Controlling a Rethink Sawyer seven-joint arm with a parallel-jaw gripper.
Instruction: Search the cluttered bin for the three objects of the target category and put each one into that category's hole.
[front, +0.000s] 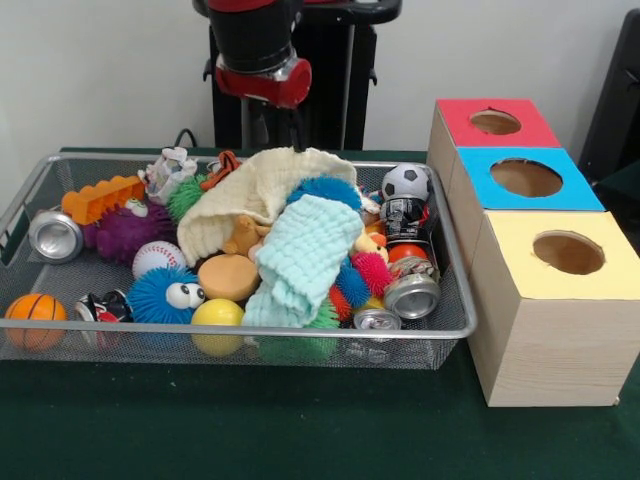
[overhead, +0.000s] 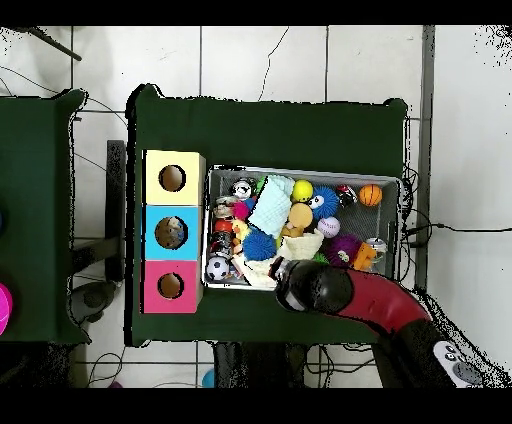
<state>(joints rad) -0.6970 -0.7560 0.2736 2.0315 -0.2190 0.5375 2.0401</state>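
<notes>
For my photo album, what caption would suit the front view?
Wire bin heaped with balls, cans and cloths beside red, blue and yellow hole boxes.

Wire-mesh metal bin (front: 455, 300), knitted cloths (front: 300, 255), shiny metal cans (front: 410, 295).

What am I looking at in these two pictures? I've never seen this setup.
It is a red and black robot arm at a green table. One picture looks across the table; the other looks straight down. A wire bin holds jumbled toys, balls, cans and two cloths, cream and mint. Beside it stand three wooden boxes, each with a round hole: red, blue and yellow. The arm is above the bin's edge; its pincer is not visible, so nothing can be seen held.
</notes>
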